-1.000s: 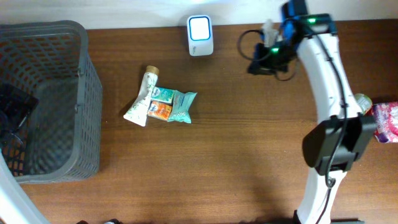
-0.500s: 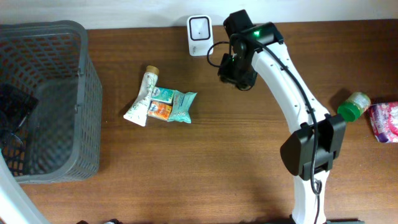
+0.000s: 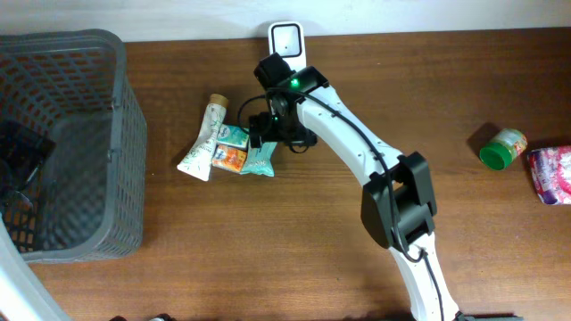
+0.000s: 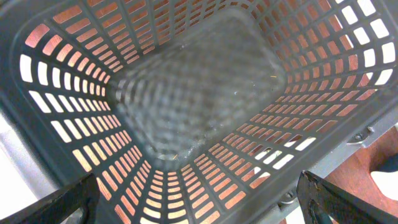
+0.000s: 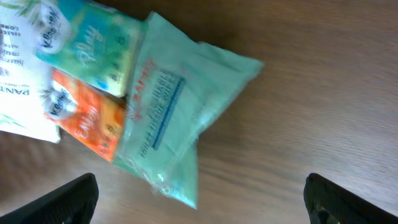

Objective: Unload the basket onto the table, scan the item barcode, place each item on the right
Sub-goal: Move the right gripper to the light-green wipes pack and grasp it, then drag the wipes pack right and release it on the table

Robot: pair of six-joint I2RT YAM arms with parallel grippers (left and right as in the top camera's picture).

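Note:
A white scanner [image 3: 286, 40] stands at the table's back edge. In front of it lies a pile of items: a teal pouch [image 3: 265, 153] [image 5: 174, 118], an orange pack [image 3: 230, 160] [image 5: 84, 121], a teal-and-yellow pack [image 5: 93, 43] and a white tube [image 3: 203, 143]. My right gripper [image 3: 278, 134] [image 5: 202, 205] hovers open above the pouch's right end, with nothing between its fingers. My left gripper [image 4: 199, 208] hangs open over the grey basket [image 4: 199, 93]. No barcode shows in any view.
The grey basket [image 3: 116, 152] fills the left side of the table. A green-capped bottle [image 3: 502, 148] lies on its side at the far right, next to a pink pack [image 3: 553, 174]. My right arm stretches diagonally across the middle of the table.
My right arm has swung left from the back right, past the scanner, to above the pile. Its jaws have gone from shut to open. The left arm has not moved.

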